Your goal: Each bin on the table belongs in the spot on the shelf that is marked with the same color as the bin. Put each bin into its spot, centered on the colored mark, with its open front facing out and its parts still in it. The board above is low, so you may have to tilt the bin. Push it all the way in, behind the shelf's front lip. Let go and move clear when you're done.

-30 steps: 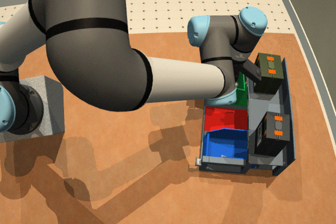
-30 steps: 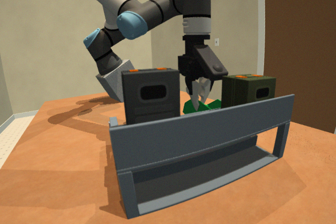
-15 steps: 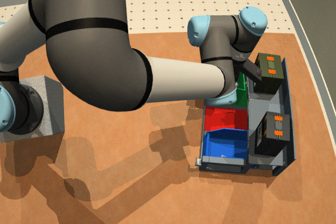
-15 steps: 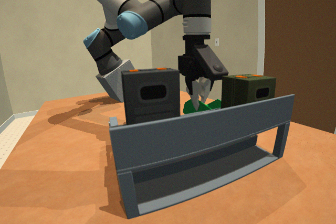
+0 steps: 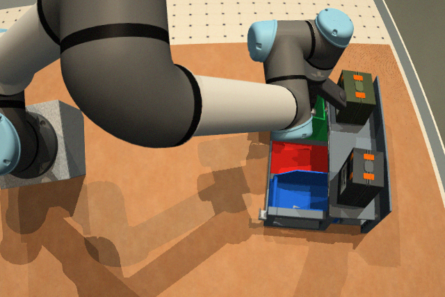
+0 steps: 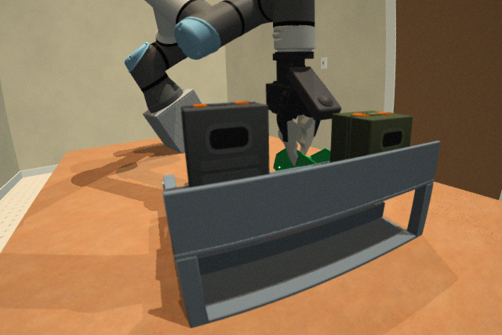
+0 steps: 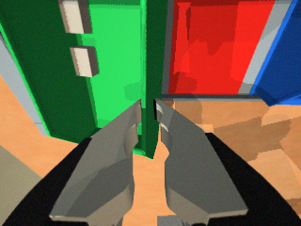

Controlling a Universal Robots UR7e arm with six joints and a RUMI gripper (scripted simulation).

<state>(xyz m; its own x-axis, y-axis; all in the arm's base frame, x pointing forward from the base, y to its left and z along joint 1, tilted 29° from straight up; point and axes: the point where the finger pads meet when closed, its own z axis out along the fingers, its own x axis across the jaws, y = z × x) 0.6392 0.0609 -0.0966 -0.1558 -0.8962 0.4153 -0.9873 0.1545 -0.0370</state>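
Orange-brown tabletop [image 5: 143, 250] in a beige-walled room. Grey shelf [image 6: 300, 197] at the right side in the top view; olive case [image 5: 355, 96] and dark grey case [image 5: 363, 174] on its top board. Green bin [image 7: 115, 71], two pale blocks inside, far end of the shelf front, beside red bin [image 5: 298, 157] and blue bin [image 5: 298, 189]. End effector [image 7: 148, 110] pinched on the green bin's side wall. Risk: a thin-wall grip may slip when tilting; parts could spill, or the bin snag the low board.

Beige walls [image 6: 60, 39], perhaps tiled floor [image 5: 251, 10].
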